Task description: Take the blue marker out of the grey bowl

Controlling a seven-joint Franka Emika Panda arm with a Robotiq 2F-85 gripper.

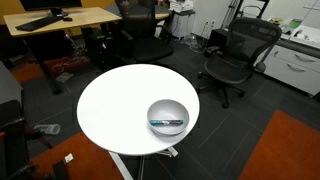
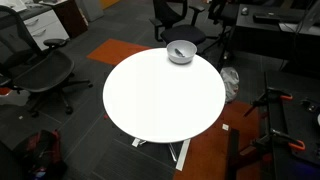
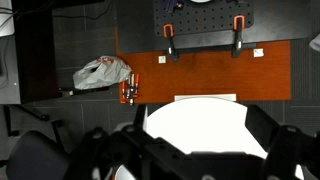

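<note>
The grey bowl (image 1: 167,115) sits near the edge of the round white table (image 1: 115,105). It also shows in an exterior view (image 2: 181,51) at the table's far edge. The blue marker (image 1: 167,123) lies across the inside of the bowl. Neither the arm nor the gripper shows in either exterior view. In the wrist view my gripper (image 3: 198,128) is high above the white table (image 3: 200,120), with its two dark fingers wide apart and nothing between them. The bowl is partly in the wrist view, mostly hidden behind the gripper, and the marker is out of sight there.
Black office chairs (image 1: 236,55) (image 2: 40,70) stand around the table, and a wooden desk (image 1: 60,20) is behind it. Orange carpet (image 3: 205,75) and a crumpled plastic bag (image 3: 102,72) lie on the floor, and a black board with orange clamps (image 3: 205,25) is on top of a black table.
</note>
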